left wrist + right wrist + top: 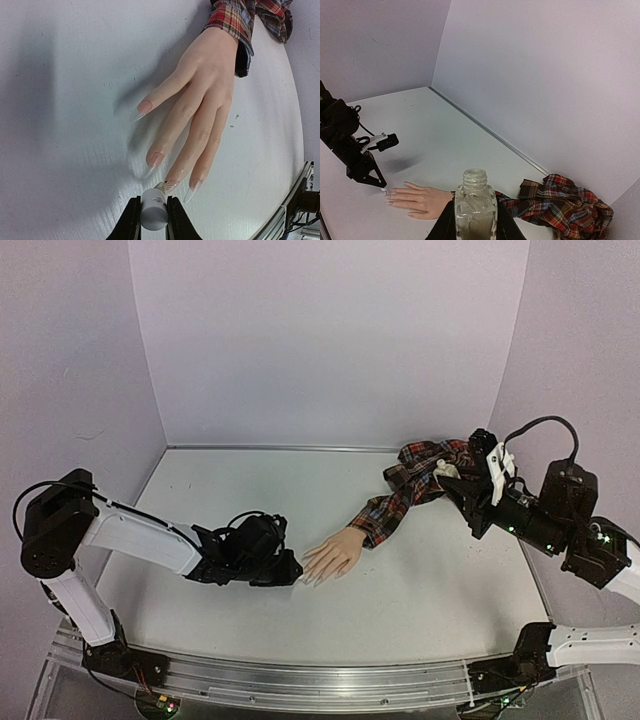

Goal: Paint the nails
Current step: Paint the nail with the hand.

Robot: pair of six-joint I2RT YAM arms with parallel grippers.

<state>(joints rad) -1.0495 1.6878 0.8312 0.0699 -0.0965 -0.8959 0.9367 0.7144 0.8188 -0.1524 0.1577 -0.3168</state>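
A skin-coloured mannequin hand (205, 85) lies palm down on the table, its wrist in a red plaid sleeve (420, 480). Its long pale nails (155, 160) point toward my left gripper (153, 200). That gripper is shut on a white cap (154, 212), and the cap's brush tip rests on the middle finger's nail (173, 186), which looks wet and streaked. Far to the right, my right gripper (476, 222) is shut on an open clear bottle (476, 205), held upright above the table beside the bunched sleeve (570, 205). From above, the left gripper (290, 570) sits at the fingertips of the hand (335, 555).
White walls close in the table at the back and both sides. A metal rail (330, 680) runs along the near edge. The plaid sleeve is bunched up at the back right, under the right arm (540, 515).
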